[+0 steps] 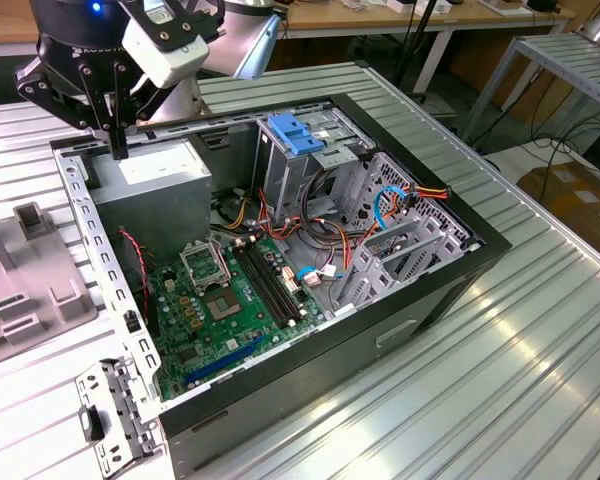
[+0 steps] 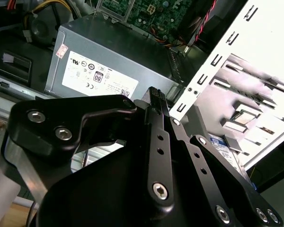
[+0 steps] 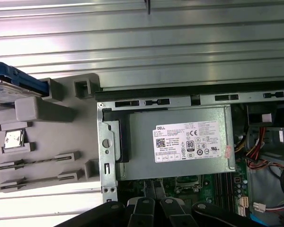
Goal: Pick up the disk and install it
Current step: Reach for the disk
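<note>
Disk (image 3: 9, 85), silver-topped and framed by its bright blue carrier, lies outside the computer at a corner of a grey plastic holder (image 3: 42, 142), on the side of that holder turned away from the case; the first wrist view catches only part of it, cut off by the frame's edge. The arm's black gripper (image 1: 117, 148) is nowhere near it. In the exterior view it hangs at the exterior view's left, fingers pointing straight down over the grey power supply (image 1: 145, 195) with the white sticker, close to the perforated metal wall of the open case (image 1: 430, 195). Its fingertips appear pressed together into a single narrow bar with nothing between them, and whether they touch the power supply's top cannot be told. The case lies on its side on a ribbed metal table (image 1: 480, 380), its green motherboard (image 1: 220, 300) exposed and bundles of coloured cables running past the drive cage (image 1: 290, 180), which carries a light-blue ridged latch (image 1: 295, 135) on top. The grey holder sits on the table just beside the case, at the power-supply end. In the second wrist view the gripper's black linkage crowds the foreground, with the stickered power supply and the case's pale slotted frame behind it.
</note>
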